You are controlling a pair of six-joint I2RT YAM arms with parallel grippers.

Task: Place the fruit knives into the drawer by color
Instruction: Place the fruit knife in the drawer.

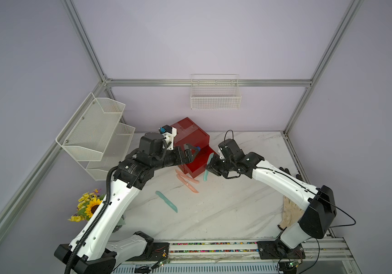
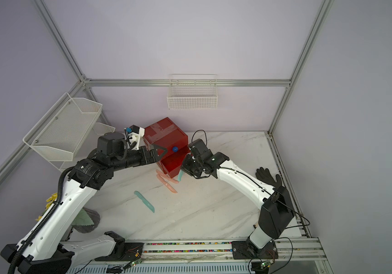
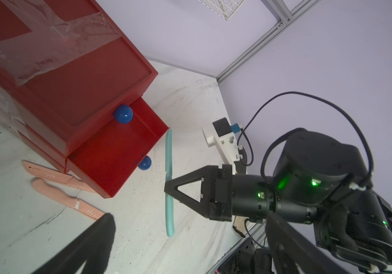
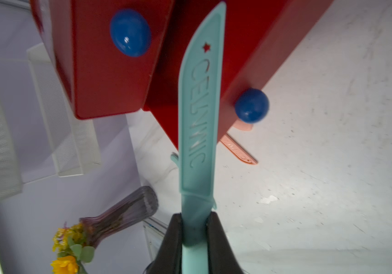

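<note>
Right fingers (image 4: 218,239) pinch teal knife (image 4: 199,118) by handle, blade toward open drawer (image 3: 119,147) — lined up for drop-in; left fingers (image 3: 95,244) wide open, empty — standing by.

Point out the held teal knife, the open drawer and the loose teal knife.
held teal knife (image 4: 199,113), right wrist view, blade.
open drawer (image 3: 119,151), left wrist view, inside floor.
loose teal knife (image 1: 166,201), a top view, mid-length.

Teal knife (image 4: 199,113), red drawer (image 4: 109,78), blue knob (image 4: 130,33)
</note>
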